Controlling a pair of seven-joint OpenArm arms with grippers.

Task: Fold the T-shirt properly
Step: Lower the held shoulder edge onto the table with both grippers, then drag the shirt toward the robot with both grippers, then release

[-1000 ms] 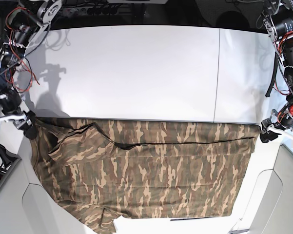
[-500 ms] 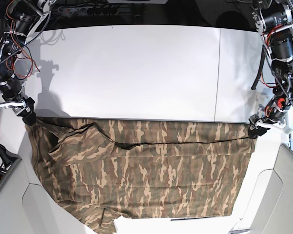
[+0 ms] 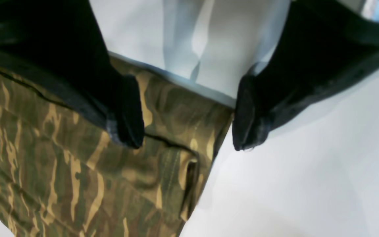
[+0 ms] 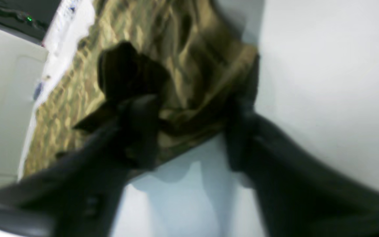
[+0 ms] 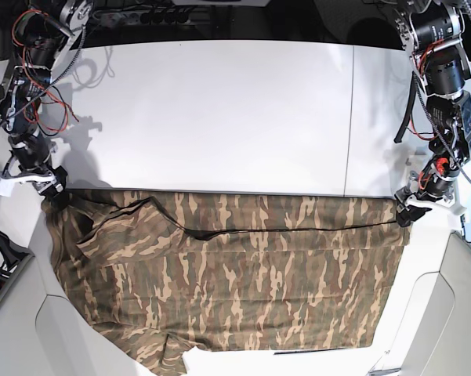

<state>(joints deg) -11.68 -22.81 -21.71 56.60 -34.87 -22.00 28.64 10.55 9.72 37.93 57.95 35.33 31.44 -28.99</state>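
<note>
1. Both arms are moving inward onto the T-shirt's (image 5: 235,274) far corners on the tabletop (image 5: 219,117).
2. Left pincer (image 3: 188,141) is gaping, corner between its jaws.
3. Right pincer (image 4: 192,131) is closing around bunched cloth, starting the fold.

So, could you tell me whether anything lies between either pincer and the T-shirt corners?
Nothing visible does. The left pincer straddles one corner of the T-shirt; the right pincer has bunched cloth between its fingers.
</note>
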